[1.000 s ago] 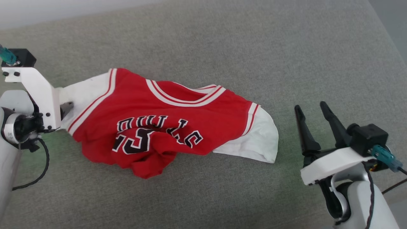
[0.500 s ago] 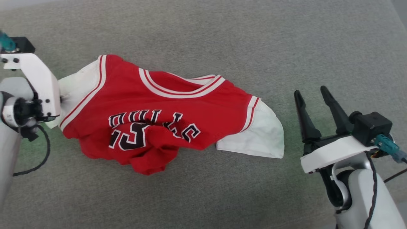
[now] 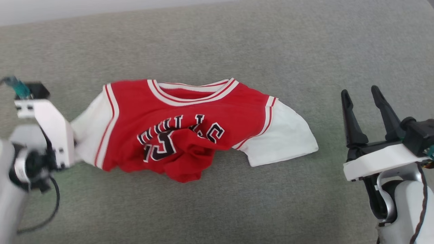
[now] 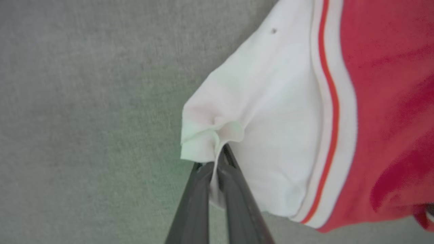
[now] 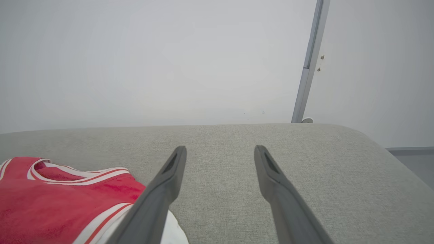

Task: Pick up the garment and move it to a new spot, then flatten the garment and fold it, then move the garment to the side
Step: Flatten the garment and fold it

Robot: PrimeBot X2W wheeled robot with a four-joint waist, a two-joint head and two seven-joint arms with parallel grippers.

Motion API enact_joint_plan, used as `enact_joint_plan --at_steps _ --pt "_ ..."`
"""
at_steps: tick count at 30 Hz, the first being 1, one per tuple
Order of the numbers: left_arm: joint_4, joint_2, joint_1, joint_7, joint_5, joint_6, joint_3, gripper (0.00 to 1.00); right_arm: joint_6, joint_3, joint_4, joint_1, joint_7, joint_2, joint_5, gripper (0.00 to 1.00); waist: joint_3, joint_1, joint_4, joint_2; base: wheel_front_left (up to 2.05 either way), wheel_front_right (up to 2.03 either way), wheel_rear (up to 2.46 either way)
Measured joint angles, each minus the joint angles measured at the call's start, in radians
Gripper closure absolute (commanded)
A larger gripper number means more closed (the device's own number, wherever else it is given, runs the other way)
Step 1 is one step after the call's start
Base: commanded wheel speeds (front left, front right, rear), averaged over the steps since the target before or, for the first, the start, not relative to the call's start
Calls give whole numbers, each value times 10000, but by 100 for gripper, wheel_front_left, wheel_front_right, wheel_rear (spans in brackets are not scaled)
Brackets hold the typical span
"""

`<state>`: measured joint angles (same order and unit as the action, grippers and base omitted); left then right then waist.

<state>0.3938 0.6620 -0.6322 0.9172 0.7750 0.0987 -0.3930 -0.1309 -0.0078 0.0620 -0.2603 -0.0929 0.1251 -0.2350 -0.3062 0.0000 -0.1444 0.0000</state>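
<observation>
Since the left gripper (image 4: 218, 159) is clamped tight on the white sleeve cuff (image 4: 203, 135) of the crumpled red jersey-style garment (image 3: 203, 112) lying mid grey fabric surface (image 3: 237, 44), it looks set to drag it; right gripper (image 3: 359, 89) splayed wide, empty, clear.
</observation>
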Motion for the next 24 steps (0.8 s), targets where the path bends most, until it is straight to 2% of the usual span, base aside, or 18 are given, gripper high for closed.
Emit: enact_joint_plan --at_steps 5,7,9,10,11,17,24 --pt "-1511 257 1755 299 443 759 222 100 0 -142 -219 97 219 56 13 0 262 0 366 0 0 0 0" --pt "-1950 324 2278 247 533 926 324 98 0 -153 -245 153 286 81 15 0 340 0 478 0 0 0 0" --pt "-2219 328 2548 61 654 1014 453 21 0 -151 -265 203 326 100 15 0 402 0 572 0 0 0 0" --pt "-2320 355 2661 59 719 1039 487 21 0 -128 -293 216 391 98 17 0 443 0 606 0 0 0 0" --pt "-2403 376 2742 31 719 1074 520 0 0 -111 -336 238 405 98 19 0 483 -1 637 0 0 0 0" --pt "-2558 681 2412 518 786 1273 642 0 0 -61 -531 304 621 151 19 0 656 0 795 0 0 0 0" --pt "-1595 539 1507 1229 621 1302 169 0 0 2 -639 356 899 219 -13 0 552 0 771 0 0 0 0"
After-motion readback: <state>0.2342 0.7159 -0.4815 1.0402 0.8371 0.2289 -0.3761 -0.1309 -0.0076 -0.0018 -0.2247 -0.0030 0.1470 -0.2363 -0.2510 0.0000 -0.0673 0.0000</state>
